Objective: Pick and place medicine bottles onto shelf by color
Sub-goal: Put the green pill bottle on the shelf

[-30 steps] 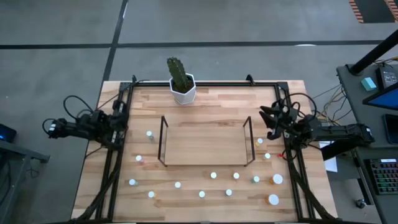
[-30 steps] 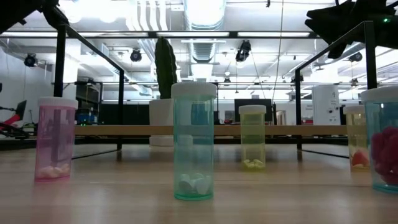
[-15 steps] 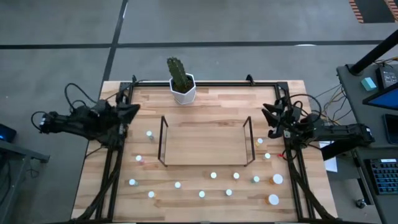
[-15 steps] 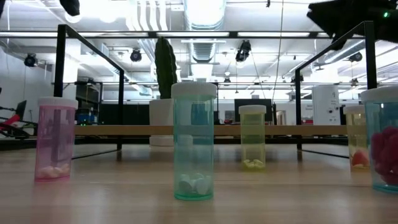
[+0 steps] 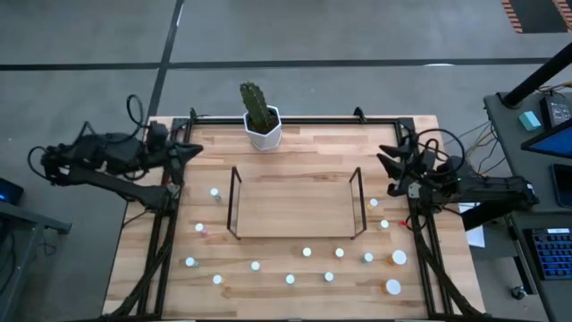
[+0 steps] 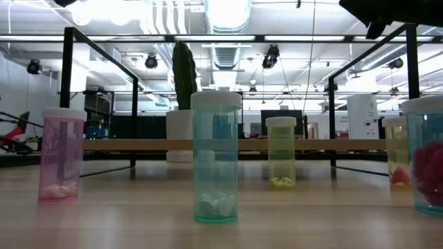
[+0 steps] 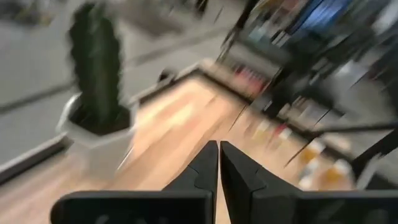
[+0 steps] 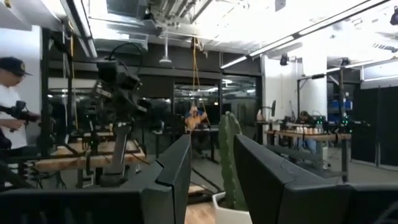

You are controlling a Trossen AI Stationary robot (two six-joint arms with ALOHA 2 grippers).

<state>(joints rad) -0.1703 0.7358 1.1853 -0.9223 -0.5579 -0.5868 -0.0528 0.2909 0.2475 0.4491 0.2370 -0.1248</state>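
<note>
We find the wooden table (image 5: 295, 143) bearing one shelf (image 5: 296, 204) at the centre of the high view; its base shows no bottle on it, so we judge the sorting not begun, with every bottle left to place.

Both arms sit at the table's side edges in the upper half of that frame. The left gripper (image 5: 190, 150) at the upper left is pinched tight, fingers together, holding nothing. The right gripper (image 5: 390, 173) at the right edge stands partly parted around empty air, as its wrist view confirms.

One cactus pot (image 5: 264, 130) stands at top centre.

We count fourteen medicine bottles (image 5: 307, 252) in the high view, strung left, right and below the shelf: two larger-capped at lower right (image 5: 399, 258), twelve small. The low view shows pink (image 6: 61, 154), teal (image 6: 215, 158) and yellow (image 6: 281, 153) tints.
</note>
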